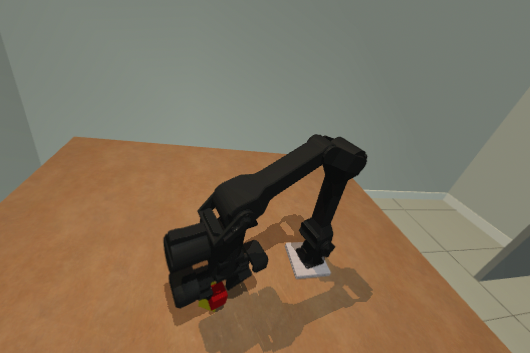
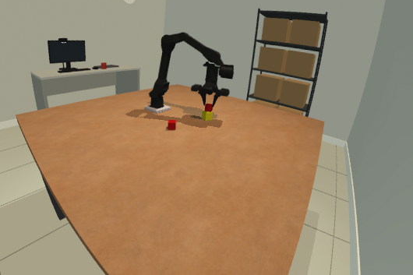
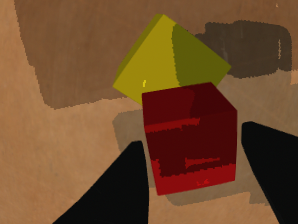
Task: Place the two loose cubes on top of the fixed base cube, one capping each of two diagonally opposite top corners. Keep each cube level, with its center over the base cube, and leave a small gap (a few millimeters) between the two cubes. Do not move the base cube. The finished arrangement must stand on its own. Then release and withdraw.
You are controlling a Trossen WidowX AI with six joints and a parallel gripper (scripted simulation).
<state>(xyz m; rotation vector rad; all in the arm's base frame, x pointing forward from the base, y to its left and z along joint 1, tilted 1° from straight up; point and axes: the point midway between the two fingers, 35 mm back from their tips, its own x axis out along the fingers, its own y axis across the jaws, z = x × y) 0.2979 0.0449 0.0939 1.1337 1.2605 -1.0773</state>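
The yellow base cube (image 1: 203,304) (image 2: 207,116) (image 3: 157,59) stands on the wooden table. One red cube (image 1: 219,298) (image 2: 209,107) (image 3: 192,163) rests on top of it, over one top corner and overhanging toward the camera in the wrist view. My gripper (image 1: 220,289) (image 2: 209,102) (image 3: 193,141) stands around this cube with its fingers open; a thin gap shows on each side of the cube. The second red cube (image 2: 171,125) lies loose on the table, to the left of the base cube in the exterior view. The arm hides it in the top view.
The arm's white base plate (image 1: 299,270) (image 2: 157,109) sits on the table behind the cubes. Off the table stand a shelf rack with boxes (image 2: 288,62) and a desk with a monitor (image 2: 78,75).
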